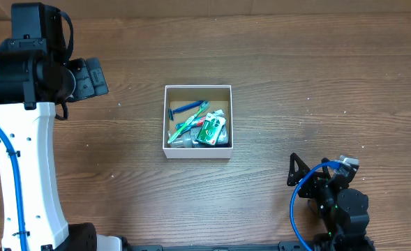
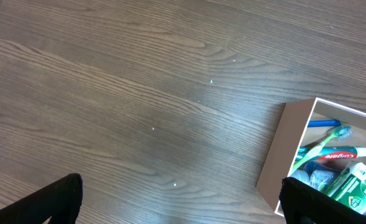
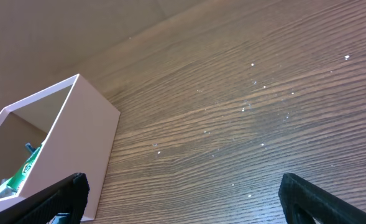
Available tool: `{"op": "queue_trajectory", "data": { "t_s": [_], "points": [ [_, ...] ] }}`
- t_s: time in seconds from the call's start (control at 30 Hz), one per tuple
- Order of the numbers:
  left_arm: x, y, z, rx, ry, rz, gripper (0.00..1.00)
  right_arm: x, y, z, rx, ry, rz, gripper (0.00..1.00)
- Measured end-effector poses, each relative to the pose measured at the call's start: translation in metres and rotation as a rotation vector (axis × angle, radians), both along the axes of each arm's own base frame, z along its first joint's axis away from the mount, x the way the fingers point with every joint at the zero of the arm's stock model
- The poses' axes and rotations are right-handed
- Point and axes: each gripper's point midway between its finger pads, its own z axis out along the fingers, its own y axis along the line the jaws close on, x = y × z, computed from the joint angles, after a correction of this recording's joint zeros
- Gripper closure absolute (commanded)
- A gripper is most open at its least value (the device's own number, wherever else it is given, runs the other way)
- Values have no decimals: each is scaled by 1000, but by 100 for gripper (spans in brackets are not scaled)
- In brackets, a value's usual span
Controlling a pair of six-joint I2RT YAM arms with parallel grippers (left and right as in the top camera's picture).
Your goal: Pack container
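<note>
Square, white-walled cardboard container (image 1: 197,153) holds jumbled, overlapping toiletries (image 1: 204,127); beside it, left gripper (image 2: 181,202) and right gripper (image 3: 183,200) gape empty.

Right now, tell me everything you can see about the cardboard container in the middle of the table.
The container is a small, square, shallow, lidless cardboard box, white outside and plain brown inside. It sits flat and upright near the middle of the wooden table, and nothing grips it. Inside lie a green toothbrush, a blue-handled item, a green-and-white packet and a red-and-white tube.
</note>
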Motion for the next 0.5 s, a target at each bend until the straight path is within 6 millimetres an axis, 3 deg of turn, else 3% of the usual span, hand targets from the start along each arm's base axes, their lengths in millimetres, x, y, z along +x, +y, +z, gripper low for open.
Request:
{"op": "queue_trajectory", "data": {
  "t_s": [0.17,0.27,0.4,0.43,0.5],
  "points": [
    [-2,0,3,1,-10,-1,0,0,0,0,0,0,-1,0],
    [-21,3,20,48,-65,-36,0,0,0,0,0,-2,0,0],
    [-41,5,57,115,-340,-69,0,0,0,1,0,-3,0,0],
    [-53,4,52,130,-380,-86,0,0,0,0,1,-3,0,0],
    [-48,1,45,146,-496,-121,0,0,0,1,1,-3,-1,0]
  ]
}}
